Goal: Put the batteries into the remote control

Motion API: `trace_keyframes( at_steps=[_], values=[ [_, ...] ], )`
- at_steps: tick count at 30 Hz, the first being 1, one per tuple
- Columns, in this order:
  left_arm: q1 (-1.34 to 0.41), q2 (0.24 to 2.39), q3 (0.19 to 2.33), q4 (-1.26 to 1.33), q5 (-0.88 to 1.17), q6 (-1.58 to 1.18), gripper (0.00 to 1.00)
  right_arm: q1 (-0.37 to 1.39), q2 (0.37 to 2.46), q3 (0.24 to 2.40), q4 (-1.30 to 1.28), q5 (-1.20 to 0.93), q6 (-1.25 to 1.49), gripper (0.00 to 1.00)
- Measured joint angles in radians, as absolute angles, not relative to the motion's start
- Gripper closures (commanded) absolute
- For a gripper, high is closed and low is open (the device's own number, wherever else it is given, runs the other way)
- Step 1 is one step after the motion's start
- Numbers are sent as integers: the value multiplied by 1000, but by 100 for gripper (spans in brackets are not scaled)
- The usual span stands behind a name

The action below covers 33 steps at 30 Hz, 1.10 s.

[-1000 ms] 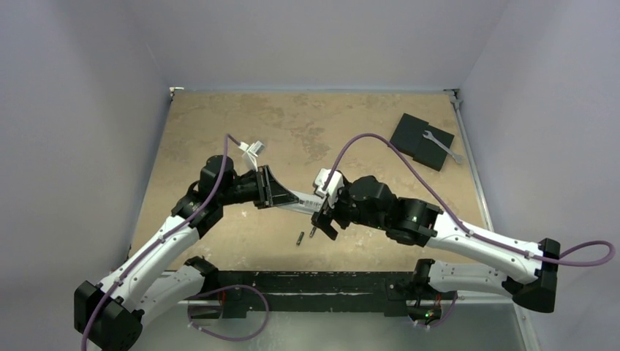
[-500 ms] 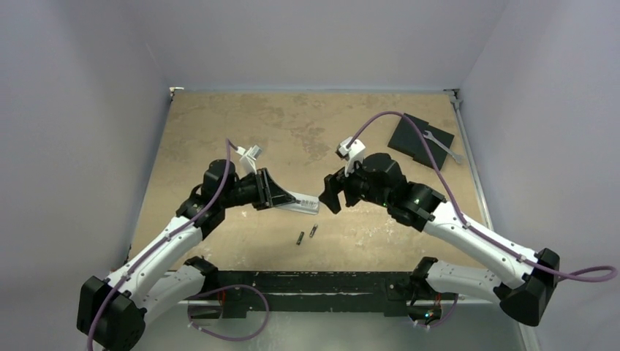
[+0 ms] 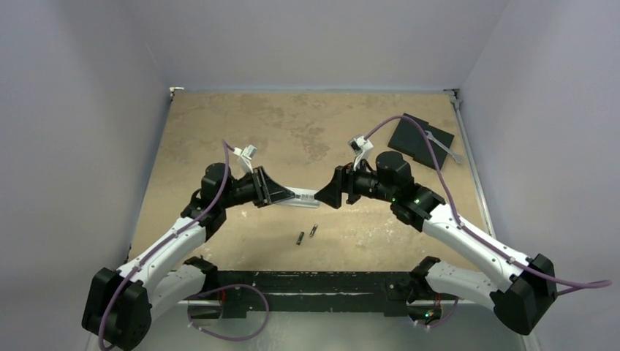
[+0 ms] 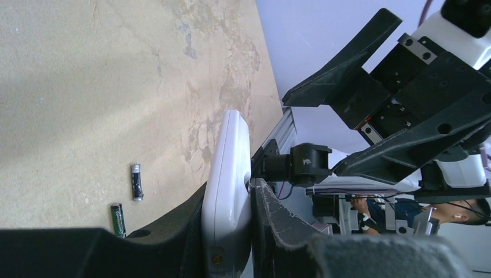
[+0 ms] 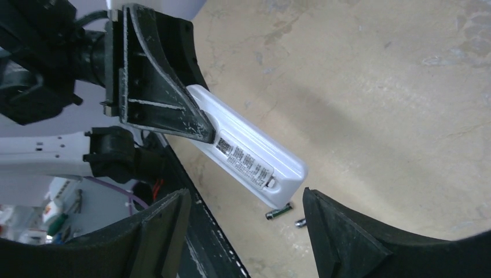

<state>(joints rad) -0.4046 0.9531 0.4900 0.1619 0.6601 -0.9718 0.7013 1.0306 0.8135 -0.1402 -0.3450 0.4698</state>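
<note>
Remote control held in the air between the two arms, batteries loose on the desk.

The left gripper [image 3: 276, 192] is clamped on one end of the white remote control [image 3: 303, 197], holding it above the desk [image 3: 292, 124] with its free end pointing towards the right arm. The back of the remote, with its barcode label, faces the right wrist camera. The right gripper [image 3: 326, 196] faces that free end with its jaws spread wide and grips nothing. The two batteries [image 3: 300, 238] [image 3: 314, 230] lie close together on the desk, near the middle of its near edge. A silver wrench [image 3: 441, 146] rests on a black square pad [image 3: 413, 139] at the far right corner.
</note>
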Motion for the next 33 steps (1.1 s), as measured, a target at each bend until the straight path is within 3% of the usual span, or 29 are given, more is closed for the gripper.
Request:
trace_keyframes(
  at_steps=[17,33],
  values=[
    [-373,1004,388,496,738,-1143,100,666,1026,624,263,-548,756,24],
    [-373,988,381,545,753,-1168,100,666,1026,600,344,-541,830,25]
  ],
)
